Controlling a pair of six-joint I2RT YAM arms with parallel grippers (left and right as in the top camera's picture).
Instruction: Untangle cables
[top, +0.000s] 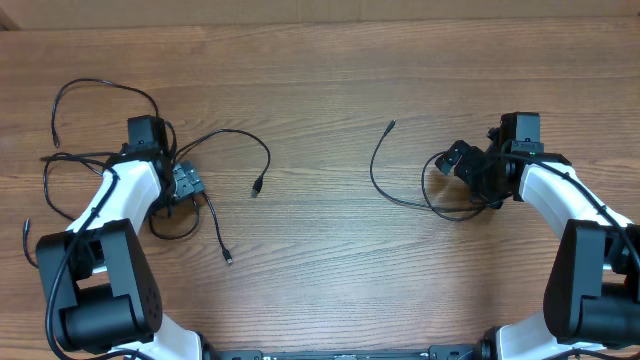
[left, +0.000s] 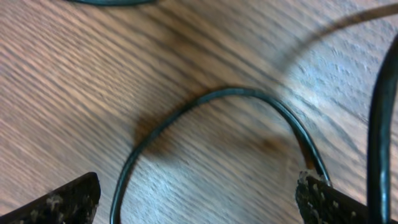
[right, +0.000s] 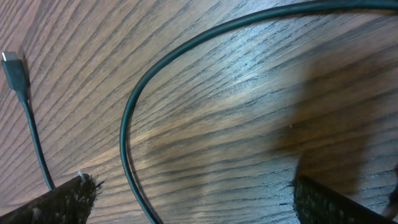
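Observation:
Several thin black cables lie on the wooden table. On the left, tangled loops (top: 100, 100) spread around my left arm; one strand arcs right to a small plug (top: 257, 188), another ends near the front (top: 228, 260). My left gripper (top: 185, 183) is open low over a cable loop (left: 249, 93), which runs between its spread fingers (left: 196, 200). On the right a separate cable (top: 375, 175) runs from its plug (top: 390, 125) in a curve under my right gripper (top: 462, 160). That gripper (right: 196, 199) is open, with the cable's arc (right: 130, 124) between its fingers and a plug (right: 12, 62) at the left.
The wooden table (top: 320, 240) carries only the cables and both arms. Thicker black arm wires run along the left arm base (top: 60, 270) and the right arm (top: 600, 215). The table's far edge (top: 320, 18) runs along the top.

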